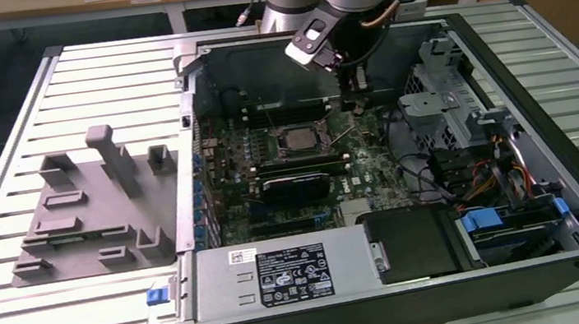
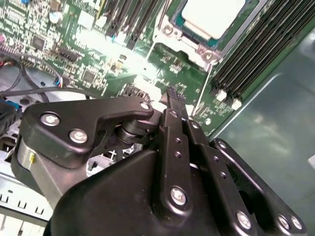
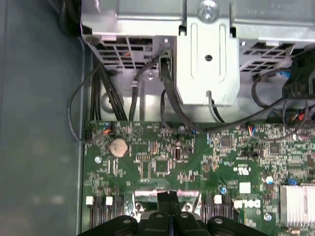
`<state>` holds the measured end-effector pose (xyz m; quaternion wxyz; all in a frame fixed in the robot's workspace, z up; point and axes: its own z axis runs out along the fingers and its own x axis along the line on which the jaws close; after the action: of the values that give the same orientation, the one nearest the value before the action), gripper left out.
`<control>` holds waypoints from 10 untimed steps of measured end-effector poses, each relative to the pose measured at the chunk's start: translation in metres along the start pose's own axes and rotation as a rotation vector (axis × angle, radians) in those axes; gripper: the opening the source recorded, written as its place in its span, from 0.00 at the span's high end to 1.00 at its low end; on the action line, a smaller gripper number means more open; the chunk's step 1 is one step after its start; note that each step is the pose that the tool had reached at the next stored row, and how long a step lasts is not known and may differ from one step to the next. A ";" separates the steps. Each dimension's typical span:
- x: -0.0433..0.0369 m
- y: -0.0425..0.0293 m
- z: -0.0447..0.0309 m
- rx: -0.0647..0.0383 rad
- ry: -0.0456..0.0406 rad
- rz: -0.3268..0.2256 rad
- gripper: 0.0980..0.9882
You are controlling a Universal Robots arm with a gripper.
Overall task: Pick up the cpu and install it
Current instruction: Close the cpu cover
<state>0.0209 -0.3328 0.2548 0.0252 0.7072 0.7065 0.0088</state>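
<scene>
In the exterior view the cpu (image 1: 296,139) is sitting in its socket on the motherboard (image 1: 235,210), so the install seems to be nearing its end. Doing it well is, I judge, a matter of the chip lying flat and square in the frame, with no side pressure. Just to the exterior view's right of it the gripper (image 1: 353,101) is hanging over the board, its fingers (image 3: 163,199) pressed together, grasping nothing

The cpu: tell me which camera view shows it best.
The exterior view: the whole cpu lies square in its socket on the motherboard. The second wrist view is closer, but the picture's edge crops the cpu. The first wrist view faces the motherboard's cabled edge.
</scene>
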 end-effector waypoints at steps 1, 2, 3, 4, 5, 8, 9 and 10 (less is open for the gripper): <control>0.0000 0.0020 0.0001 0.000 -0.0001 0.000 0.99; 0.0000 0.0041 0.0002 0.000 -0.0001 0.000 0.99; 0.0000 0.0064 0.0003 0.000 -0.0001 0.000 0.99; 0.0000 0.0084 0.0004 0.000 0.0000 0.000 0.99; 0.0000 0.0107 0.0005 0.000 0.0000 0.000 0.99; 0.0000 0.0168 0.0008 0.000 -0.0001 0.000 0.99; 0.0000 0.0190 0.0009 0.000 -0.0001 0.000 0.99; 0.0000 0.0210 0.0010 0.000 -0.0001 0.000 0.99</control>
<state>0.0419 -0.3328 0.2548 0.0253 0.7072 0.7065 0.0087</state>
